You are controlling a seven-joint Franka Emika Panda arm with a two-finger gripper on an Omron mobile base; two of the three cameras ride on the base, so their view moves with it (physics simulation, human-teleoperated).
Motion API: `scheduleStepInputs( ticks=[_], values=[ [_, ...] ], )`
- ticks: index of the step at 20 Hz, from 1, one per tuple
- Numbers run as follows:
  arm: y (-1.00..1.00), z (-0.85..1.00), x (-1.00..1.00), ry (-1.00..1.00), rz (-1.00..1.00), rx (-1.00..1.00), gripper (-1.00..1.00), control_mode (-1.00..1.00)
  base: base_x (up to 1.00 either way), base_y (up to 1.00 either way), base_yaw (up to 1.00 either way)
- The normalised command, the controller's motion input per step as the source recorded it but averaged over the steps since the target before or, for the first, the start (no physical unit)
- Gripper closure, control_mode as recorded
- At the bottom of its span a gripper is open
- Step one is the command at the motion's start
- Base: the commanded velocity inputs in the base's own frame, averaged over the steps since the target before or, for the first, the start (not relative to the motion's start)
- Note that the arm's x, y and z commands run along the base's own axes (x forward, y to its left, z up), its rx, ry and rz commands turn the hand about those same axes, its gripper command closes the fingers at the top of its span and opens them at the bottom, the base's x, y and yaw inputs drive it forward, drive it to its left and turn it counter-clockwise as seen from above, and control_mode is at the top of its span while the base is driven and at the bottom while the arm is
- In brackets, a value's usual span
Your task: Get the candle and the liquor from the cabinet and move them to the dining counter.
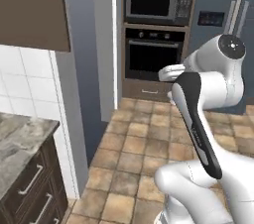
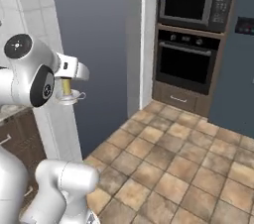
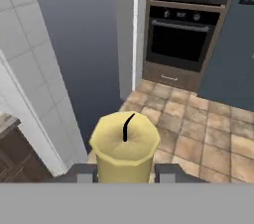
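Candle (image 3: pixel 124 143) in transit: the pale-yellow stick, black wick on top, stands upright between the two dark fingertips (image 3: pixel 84 172) at six o'clock in the hand view, and the fingers are closed against its sides. In the right base view the same candle (image 2: pixel 66 87) sits in its small white saucer under the gripper (image 2: pixel 67 82), at about nine o'clock in the picture, held in the air beside the white-tiled wall (image 2: pixel 30 5). The white arm folds back on itself in both base views.

Ahead of the robot, at twelve to one o'clock, a built-in oven (image 2: pixel 186 62) sits under a microwave (image 2: pixel 191 6) in a brown tower. The floor (image 2: pixel 163 168) is brown tile. In the left base view a dark brown wall cabinet (image 1: pixel 32 10) hangs at ten o'clock, a broad flat face towards the camera, so its inside is hidden. Below it, at eight o'clock, is the corner of a marble worktop (image 1: pixel 20 136) on brown drawers (image 1: pixel 37 188).

As a judgement: the candle is out of the cabinet and being carried, so the first pick is done. Setting it on the dining counter is left, as are fetching and placing the liquor.
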Motion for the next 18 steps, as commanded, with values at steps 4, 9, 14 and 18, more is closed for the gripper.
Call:
scheduleStepInputs(
  ticks=[4,9,14,18],
  values=[
    [0.00,0.00,0.00,0.00,0.00,0.00,1.00,1.00,0.01,0.00,-0.91],
    [0.00,0.00,0.00,0.00,0.00,0.00,1.00,1.00,0.51,0.00,-0.71],
    [0.00,0.00,0.00,0.00,0.00,0.00,1.00,1.00,1.00,0.27,-0.28],
    [0.00,0.00,0.00,0.00,0.00,0.00,1.00,1.00,1.00,0.57,-0.13]
  ],
)
